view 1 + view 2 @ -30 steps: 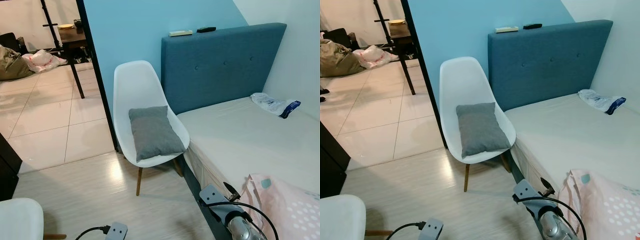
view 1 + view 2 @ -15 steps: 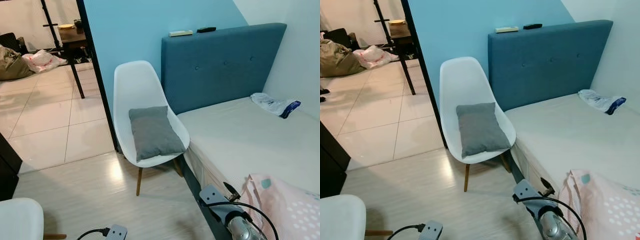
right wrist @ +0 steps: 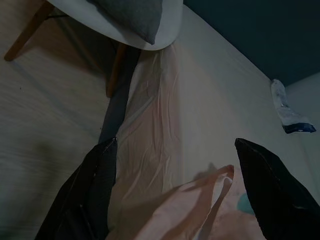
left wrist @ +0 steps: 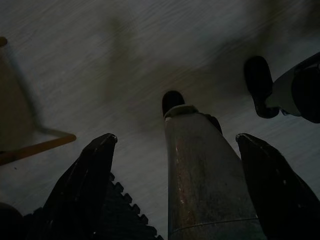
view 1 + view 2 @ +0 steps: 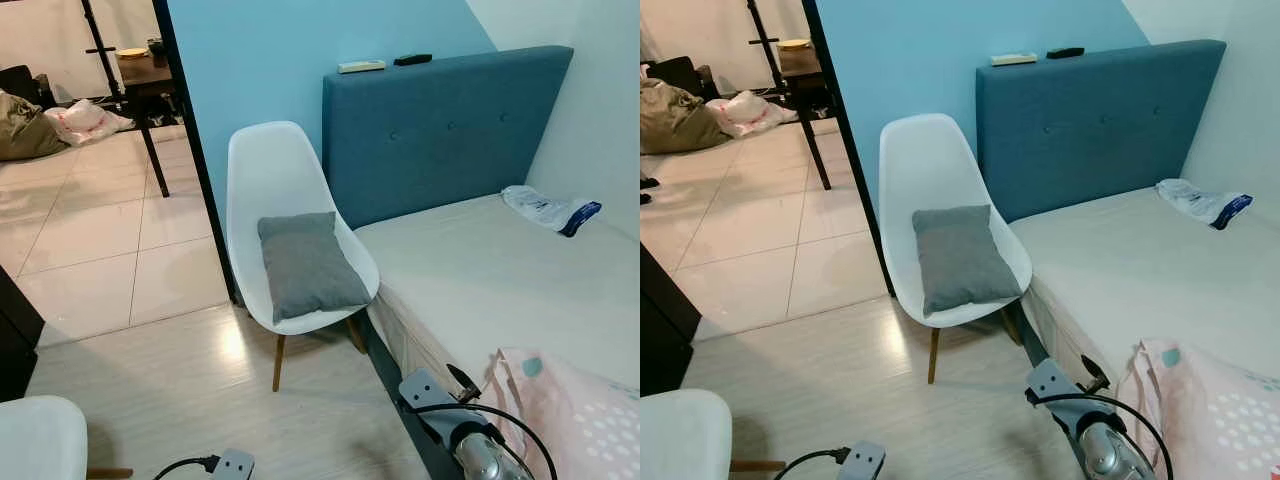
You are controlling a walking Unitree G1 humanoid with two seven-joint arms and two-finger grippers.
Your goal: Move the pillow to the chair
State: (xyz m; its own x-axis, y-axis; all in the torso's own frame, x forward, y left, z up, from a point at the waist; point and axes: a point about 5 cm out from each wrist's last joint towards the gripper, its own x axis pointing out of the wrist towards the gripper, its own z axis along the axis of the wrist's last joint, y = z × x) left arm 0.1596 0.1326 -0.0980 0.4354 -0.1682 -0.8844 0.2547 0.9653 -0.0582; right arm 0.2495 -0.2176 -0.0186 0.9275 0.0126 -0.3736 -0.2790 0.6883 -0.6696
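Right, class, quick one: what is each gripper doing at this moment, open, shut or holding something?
Left gripper: open, holding nothing, hanging over the floor.
Right gripper: open, holding nothing, above the edge of the bed.

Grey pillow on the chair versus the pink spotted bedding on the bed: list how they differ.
The grey pillow is plain and dark; the pink spotted bedding is pale pink with white dots. The pillow lies on the white chair's seat, leaning against its back; the bedding lies on the bed at its near end. The pillow is whole in view; the bedding is cut off by the picture's edge. Both are soft fabric.
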